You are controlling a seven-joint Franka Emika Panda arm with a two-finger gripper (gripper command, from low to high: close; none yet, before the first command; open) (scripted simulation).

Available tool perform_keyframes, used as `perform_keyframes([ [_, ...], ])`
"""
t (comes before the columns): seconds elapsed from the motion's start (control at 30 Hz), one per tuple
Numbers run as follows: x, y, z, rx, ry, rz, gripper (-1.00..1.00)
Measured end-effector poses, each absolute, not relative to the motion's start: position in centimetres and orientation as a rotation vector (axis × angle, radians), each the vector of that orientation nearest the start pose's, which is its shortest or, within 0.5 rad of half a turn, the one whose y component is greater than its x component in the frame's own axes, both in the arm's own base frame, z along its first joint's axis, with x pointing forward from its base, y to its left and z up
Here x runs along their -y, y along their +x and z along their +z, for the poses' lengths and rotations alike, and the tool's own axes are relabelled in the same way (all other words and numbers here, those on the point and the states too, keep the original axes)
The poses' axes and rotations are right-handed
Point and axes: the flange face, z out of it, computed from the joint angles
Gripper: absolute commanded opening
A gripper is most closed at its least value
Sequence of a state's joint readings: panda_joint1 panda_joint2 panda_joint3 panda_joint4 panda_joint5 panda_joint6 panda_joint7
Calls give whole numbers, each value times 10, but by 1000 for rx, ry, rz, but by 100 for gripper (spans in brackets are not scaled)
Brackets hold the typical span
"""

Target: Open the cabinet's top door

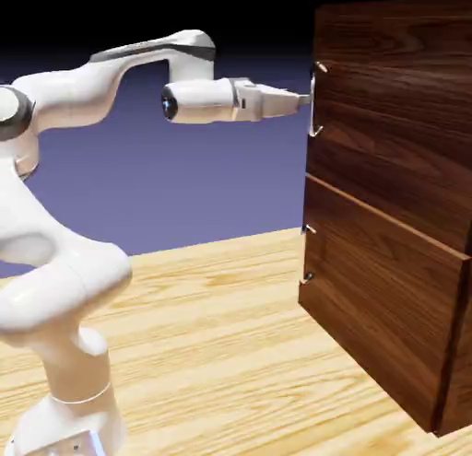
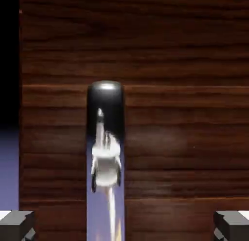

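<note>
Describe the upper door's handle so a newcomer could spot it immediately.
In the exterior view, find the tall dark brown wood-grain cabinet on the right. On its upper door, near the left edge, is a slim vertical silver bar handle. Unlike the handle on the lower door, it has the white robot's gripper at it.

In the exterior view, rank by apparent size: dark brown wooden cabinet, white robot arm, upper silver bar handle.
1. Dark brown wooden cabinet or white robot arm: too close to rank
2. Upper silver bar handle
</note>
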State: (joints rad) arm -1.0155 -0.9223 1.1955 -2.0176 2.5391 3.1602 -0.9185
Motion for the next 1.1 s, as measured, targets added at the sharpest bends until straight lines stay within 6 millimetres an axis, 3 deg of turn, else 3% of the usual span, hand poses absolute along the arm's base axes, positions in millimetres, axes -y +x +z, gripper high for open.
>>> perform_keyframes([
  [0.17, -199, 480, 593, -768, -1757, -1785, 0],
  [0.2, -199, 481, 593, -768, -1757, -1785, -100],
  [0.27, -199, 481, 593, -768, -1757, -1785, -100],
  [0.73, -158, 381, 593, -539, -1767, -1631, -100],
  [1.1, -97, 296, 593, -327, -1760, -1477, -100],
])
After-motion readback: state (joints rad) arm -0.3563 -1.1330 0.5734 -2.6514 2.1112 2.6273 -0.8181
